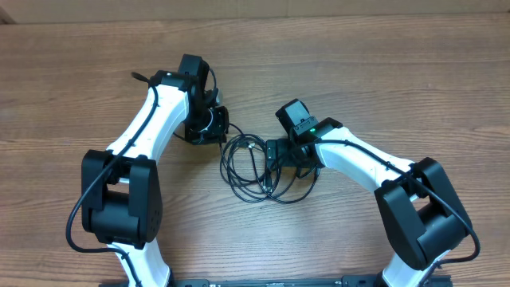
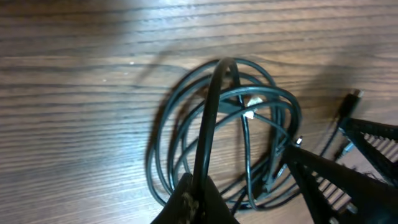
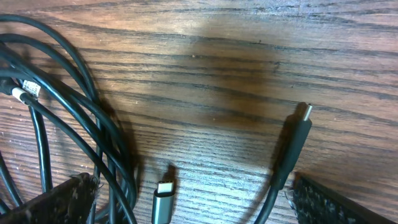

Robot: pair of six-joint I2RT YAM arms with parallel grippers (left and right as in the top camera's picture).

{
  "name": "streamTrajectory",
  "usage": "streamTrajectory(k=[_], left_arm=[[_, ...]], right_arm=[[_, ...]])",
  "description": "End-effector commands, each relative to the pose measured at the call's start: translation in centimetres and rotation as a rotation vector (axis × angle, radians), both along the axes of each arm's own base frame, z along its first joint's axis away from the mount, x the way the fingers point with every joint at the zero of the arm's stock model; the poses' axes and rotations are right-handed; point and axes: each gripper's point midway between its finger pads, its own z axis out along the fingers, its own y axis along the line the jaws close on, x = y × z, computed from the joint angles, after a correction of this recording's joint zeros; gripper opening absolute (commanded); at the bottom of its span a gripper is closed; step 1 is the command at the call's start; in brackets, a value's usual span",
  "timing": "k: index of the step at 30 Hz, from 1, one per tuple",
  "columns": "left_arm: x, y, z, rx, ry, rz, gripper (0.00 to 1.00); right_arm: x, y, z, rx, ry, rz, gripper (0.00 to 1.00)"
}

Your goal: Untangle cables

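Cables (image 2: 245, 102) lay right under the right gripper (image 3: 189, 186). Its fingers (image 3: 59, 199) stood wide apart, with nothing pinched. Between those fingers were two loose ends. A short grey plug (image 3: 163, 204) lay close to the right gripper. A black plug (image 3: 300, 134) with a silver tip lay a bit farther out from it. The messy pile of loops began just beside the right gripper.

On the far side of the pile from the right gripper was the left gripper (image 2: 239, 168). Its fingers were closed. One strand rose from the pile and was held between its fingers. It looked squeezed.

I think the job in hand was to pick one loose end. A good way would be to close the right gripper on just one plug, low by the bench (image 1: 398, 64). Then it could pull slowly away from the pile. The other gripper could hold the loops down. If the whole pile started to slide, it would be best to stop and try another end.

The cables looked thin, black, shiny and bendy. They made many round rings, one on top of another, crossing here and there. A small white tag (image 3: 25, 93) sat on one strand, off to the pile side of the right gripper.
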Motion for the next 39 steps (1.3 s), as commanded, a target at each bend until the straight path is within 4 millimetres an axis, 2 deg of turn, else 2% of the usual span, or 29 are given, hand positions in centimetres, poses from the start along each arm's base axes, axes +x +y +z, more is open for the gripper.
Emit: streamTrajectory(k=[1,5,7,9,11,13,18,22,25,29,35,39], left_arm=[[0.2,-0.7,1.8,-0.061,-0.026,-0.031,0.04],[0.3,-0.6,2.6,-0.064,-0.068,-0.080,0.04],[0.6,-0.4,4.0,-0.069,-0.107,-0.082,0.04],[1.1,-0.2,5.6,-0.069,-0.153,-0.080,0.04],[1.6,-0.1,7.8,-0.072,-0.224,-0.091,0.04],[2.0,-0.1,10.0,-0.080,-0.296,-0.110,0.04],[2.3,-0.5,15.5,-0.111,-0.450,-0.123,0.04],[1.9,-0.7,18.5,-0.138,-0.538,-0.132,0.04],[1.6,-0.4,19.2,-0.123,-0.566,-0.140,0.04],[1.0,0.4,18.6,-0.073,-0.539,-0.136,0.04],[-0.1,0.6,18.0,-0.054,-0.515,-0.211,0.04],[-0.2,0.5,18.0,-0.062,-0.510,-0.212,0.04]], right_arm=[[0.0,-0.2,-0.2,-0.014,-0.005,0.004,1.00],[-0.1,0.7,-0.1,0.035,0.004,0.015,1.00],[-0.7,1.2,0.0,0.064,0.034,0.026,1.00],[-0.3,1.5,0.3,0.082,0.023,0.026,0.98],[-0.2,2.3,1.0,0.121,0.027,0.067,0.86],[-0.1,3.2,1.7,0.157,0.020,0.121,0.79],[1.0,4.7,2.9,0.192,-0.036,0.145,0.84],[2.4,6.2,3.8,0.236,-0.116,0.164,0.97],[3.3,6.6,4.8,0.251,-0.144,0.164,1.00],[4.0,6.4,6.4,0.245,-0.138,0.152,1.00],[3.4,7.0,9.1,0.249,-0.120,0.283,1.00],[3.3,7.0,9.4,0.248,-0.116,0.283,1.00]])
